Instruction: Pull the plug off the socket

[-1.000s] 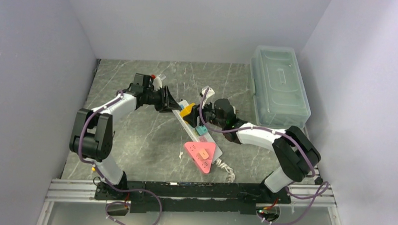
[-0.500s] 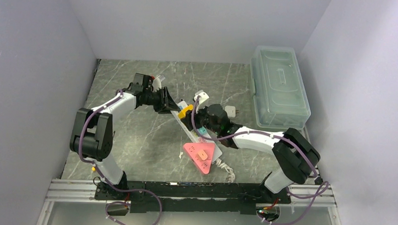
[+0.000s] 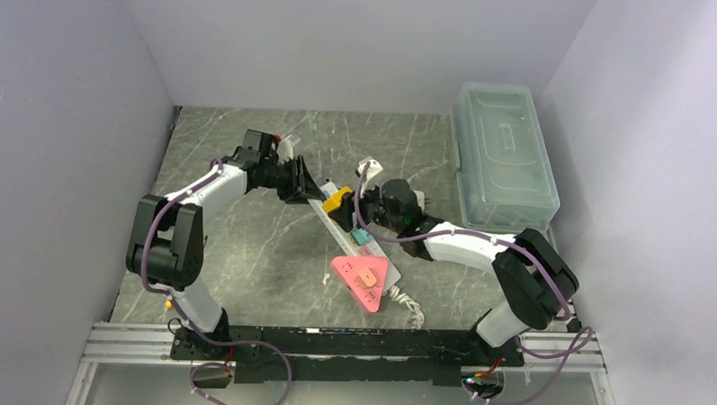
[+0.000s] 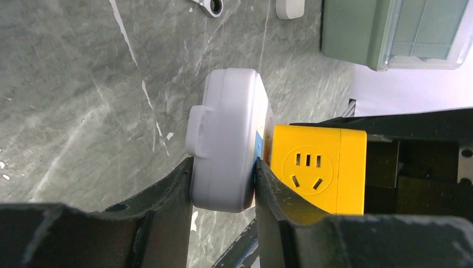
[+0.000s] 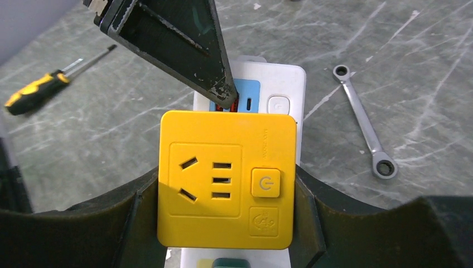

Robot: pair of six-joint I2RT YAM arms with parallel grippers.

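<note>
The socket is a long white power strip (image 3: pixel 371 248) slanting diagonally mid-table, its far end held up off the table. A yellow cube plug (image 3: pixel 337 200) sits against its face near the far end. My left gripper (image 3: pixel 312 190) is shut on the strip's far end, its jaws on both sides of the white body (image 4: pixel 228 139). My right gripper (image 3: pixel 347 207) is shut on the yellow plug (image 5: pixel 226 178), with the jaws on its left and right sides. The left wrist view shows the plug (image 4: pixel 318 167) right beside my left gripper (image 4: pixel 224 167). The strip (image 5: pixel 279 78) shows behind the plug in the right wrist view.
A teal plug (image 3: pixel 363 233) and a pink triangular adapter (image 3: pixel 363 279) sit on the strip's near part. A clear lidded bin (image 3: pixel 502 153) stands back right. A wrench (image 5: pixel 365 120), a screwdriver (image 5: pixel 39 86) and a small white plug (image 4: pixel 290 6) lie on the table.
My right wrist shifted a little left toward the strip, then back right. The yellow plug and the left gripper stay where they were.
</note>
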